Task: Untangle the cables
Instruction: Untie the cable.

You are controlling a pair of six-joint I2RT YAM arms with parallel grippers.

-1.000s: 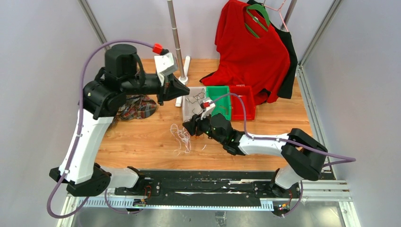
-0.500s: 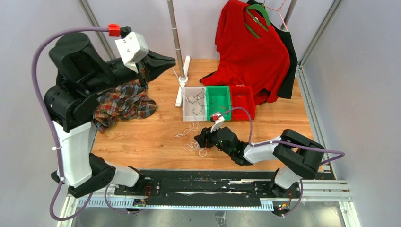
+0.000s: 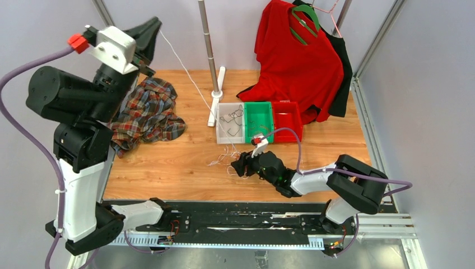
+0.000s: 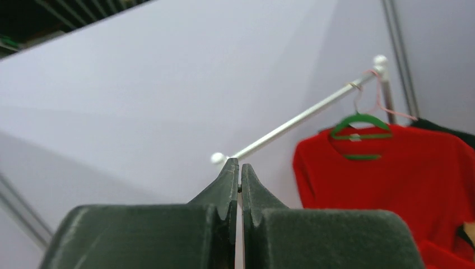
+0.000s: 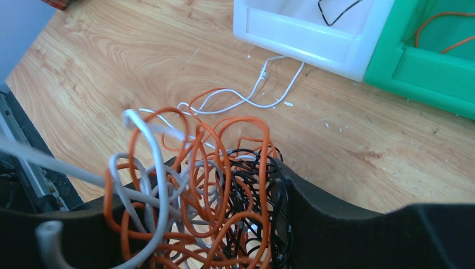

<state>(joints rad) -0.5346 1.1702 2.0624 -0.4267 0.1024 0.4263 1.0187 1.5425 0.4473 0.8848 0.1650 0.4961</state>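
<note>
The left gripper (image 3: 150,27), high at far left, clamps a taut white cable (image 3: 187,75) running to the cables (image 5: 207,196) tangled on the desk (image 3: 168,168) inside the wide-spread right gripper (image 3: 236,167); they look light, springy, snag-prone, best taken by single free strands

Tangled white, orange, black cables (image 5: 208,197).

Orange, white, black cables (image 5: 197,178), plaid cloth (image 3: 147,115), red shirt (image 3: 297,56)
</note>
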